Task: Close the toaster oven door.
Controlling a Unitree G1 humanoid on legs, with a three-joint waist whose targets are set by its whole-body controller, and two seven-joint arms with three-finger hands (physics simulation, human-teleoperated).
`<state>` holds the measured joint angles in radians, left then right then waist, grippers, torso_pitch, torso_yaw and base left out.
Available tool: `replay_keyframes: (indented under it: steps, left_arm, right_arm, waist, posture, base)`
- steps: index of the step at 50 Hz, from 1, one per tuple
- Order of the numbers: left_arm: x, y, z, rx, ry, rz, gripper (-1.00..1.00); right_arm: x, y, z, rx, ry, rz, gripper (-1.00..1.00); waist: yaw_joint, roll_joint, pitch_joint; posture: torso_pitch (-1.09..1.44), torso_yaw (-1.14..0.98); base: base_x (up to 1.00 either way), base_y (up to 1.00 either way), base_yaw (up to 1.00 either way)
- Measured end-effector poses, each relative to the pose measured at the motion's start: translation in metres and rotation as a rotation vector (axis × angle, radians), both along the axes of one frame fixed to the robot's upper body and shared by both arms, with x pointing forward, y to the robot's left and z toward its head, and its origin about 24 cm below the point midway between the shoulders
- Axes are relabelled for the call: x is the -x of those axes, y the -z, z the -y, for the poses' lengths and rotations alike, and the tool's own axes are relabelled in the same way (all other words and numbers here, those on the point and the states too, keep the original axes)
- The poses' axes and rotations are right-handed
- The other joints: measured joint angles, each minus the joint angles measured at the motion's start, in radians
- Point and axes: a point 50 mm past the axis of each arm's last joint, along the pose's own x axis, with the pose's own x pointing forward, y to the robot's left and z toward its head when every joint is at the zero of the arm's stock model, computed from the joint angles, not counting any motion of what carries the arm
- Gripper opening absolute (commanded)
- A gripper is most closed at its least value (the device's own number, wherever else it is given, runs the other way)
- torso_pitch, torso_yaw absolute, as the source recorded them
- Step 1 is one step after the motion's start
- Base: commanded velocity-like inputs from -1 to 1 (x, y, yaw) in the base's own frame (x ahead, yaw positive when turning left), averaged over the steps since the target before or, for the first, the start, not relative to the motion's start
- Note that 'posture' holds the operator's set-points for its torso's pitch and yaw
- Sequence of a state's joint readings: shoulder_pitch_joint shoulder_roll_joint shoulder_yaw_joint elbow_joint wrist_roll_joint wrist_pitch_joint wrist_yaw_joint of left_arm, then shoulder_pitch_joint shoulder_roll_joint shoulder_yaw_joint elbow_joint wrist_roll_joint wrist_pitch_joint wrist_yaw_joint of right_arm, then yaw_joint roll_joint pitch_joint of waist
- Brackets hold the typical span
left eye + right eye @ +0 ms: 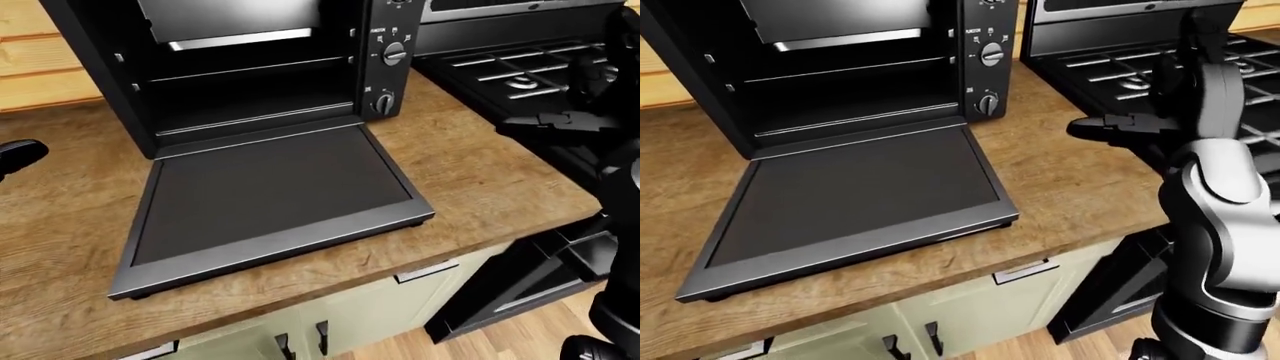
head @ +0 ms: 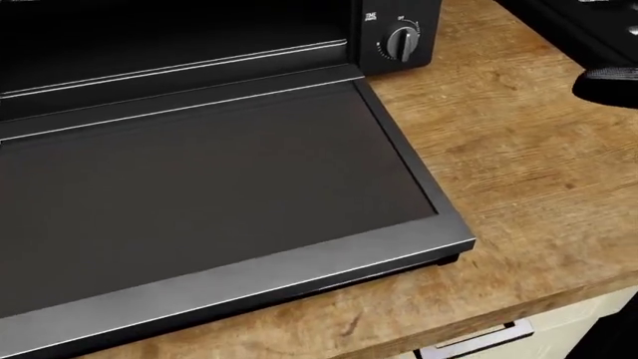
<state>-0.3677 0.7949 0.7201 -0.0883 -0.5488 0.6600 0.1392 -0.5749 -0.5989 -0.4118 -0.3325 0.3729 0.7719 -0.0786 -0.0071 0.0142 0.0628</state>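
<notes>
Left-eye view: door (image 1: pixel 270 202) flat, on counter (image 1: pixel 480 180).

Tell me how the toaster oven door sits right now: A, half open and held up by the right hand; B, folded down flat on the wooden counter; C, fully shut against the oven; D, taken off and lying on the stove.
B: the toaster oven door lies flat on the wooden counter, hinged at the oven's open mouth, with no hand touching it.

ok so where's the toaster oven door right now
In the left-eye view the toaster oven door lies folded down flat on the wooden counter, below the oven's open cavity and left of the stove.
</notes>
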Motion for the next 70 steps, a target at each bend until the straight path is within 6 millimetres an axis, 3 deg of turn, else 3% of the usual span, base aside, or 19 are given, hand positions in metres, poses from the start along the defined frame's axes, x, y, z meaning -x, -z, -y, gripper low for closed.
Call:
replay_keyframes:
  steps: [6,9,16,28,50,70]
  left_arm:
    - [0.007,0.005,-0.025,-0.016,-0.167,-0.027,1.0]
    - [0.008,0.01,-0.028,-0.069,-0.168,-0.057,1.0]
    - [0.012,0.007,-0.038,-0.065,-0.151,-0.058,1.0]
    - [0.013,0.001,-0.037,-0.064,-0.128,-0.04,1.0]
    - [0.013,-0.005,-0.034,-0.068,-0.111,-0.027,1.0]
    - [0.014,-0.005,-0.035,-0.064,-0.114,-0.027,1.0]
  right_arm:
    - [-0.003,-0.012,-0.001,0.02,-0.007,0.035,1.0]
    - [-0.004,-0.021,-0.001,0.02,-0.015,0.075,1.0]
    - [-0.013,-0.014,-0.003,0.093,-0.075,0.019,1.0]
    - [-0.031,-0.008,-0.008,0.303,-0.105,-0.003,1.0]
    - [-0.049,0.0,-0.011,0.442,-0.09,-0.016,1.0]
    - [-0.058,0.007,-0.027,0.511,-0.156,-0.032,1.0]
  waist:
    - [-0.001,0.002,0.003]
    - [0.002,0.001,-0.002]
    - [0.003,-0.008,-0.006]
    - [0.003,0.002,-0.01]
    - [-0.003,0.014,-0.013]
    - [-0.009,0.019,-0.008]
  posture:
    - [0.0,0.0]
    - [0.0,0.0]
    - [0.0,0.0]
    - [0.0,0.0]
    - [0.0,0.0]
    - [0.0,0.0]
  base:
    - [0.0,0.0,0.0]
    - [0.0,0.0,0.0]
    - [0.0,0.0,0.0]
    - [0.0,0.0,0.0]
    - [0.0,0.0,0.0]
    - [0.0,0.0,0.0]
